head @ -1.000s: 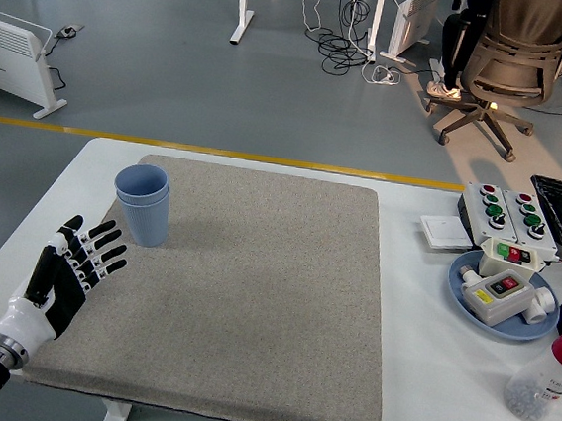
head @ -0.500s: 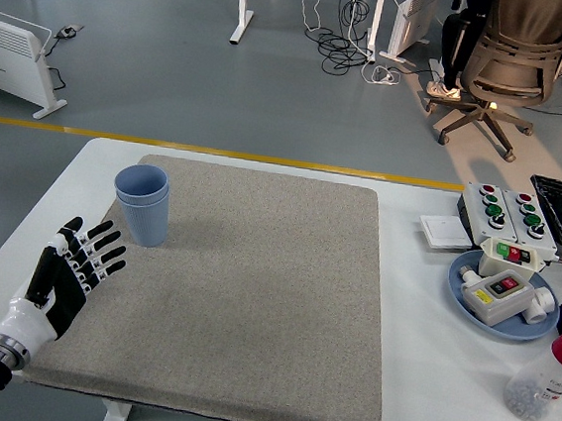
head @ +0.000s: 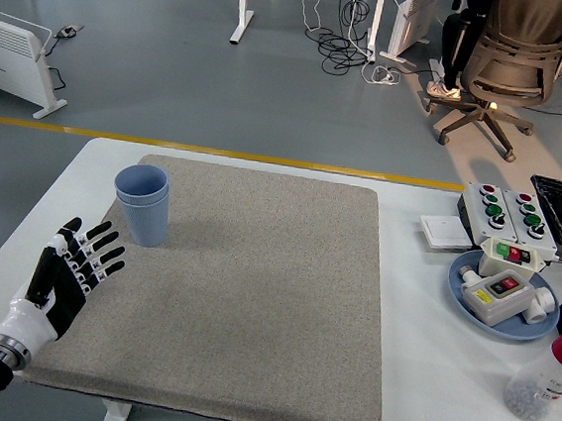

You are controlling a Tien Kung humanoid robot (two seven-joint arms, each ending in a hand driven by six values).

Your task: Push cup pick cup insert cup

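Down at the lower left, the left hand (head: 68,268) hangs over the near-left edge of the grey mat (head: 243,296), fingers (head: 103,244) spread and stretched forward, palm up, nothing in its grip. The black forearm comes in from the bottom-left corner. The right arm is out of the picture.

Just beyond those fingertips, up and a touch to the right, stand the blue cups (head: 143,203), upright on the mat's far-left part. Two rims show, one cup nested inside the other. Hand and cups are close but apart, a strip of bare mat between them.

The mat covers most of the white worktop (head: 414,383), and a strip of it on the left lies bare.

Out on the right side of the worktop, a blue plate (head: 463,288) carries button boxes (head: 503,287), one with a red and a green button. Behind it sits a grey control box (head: 508,214) with red and green buttons, and beside that a flat white pad (head: 442,232). Near the right edge stands a clear bottle with a red cap (head: 544,377). Beyond the worktop, an office chair (head: 510,53) on the grey floor.
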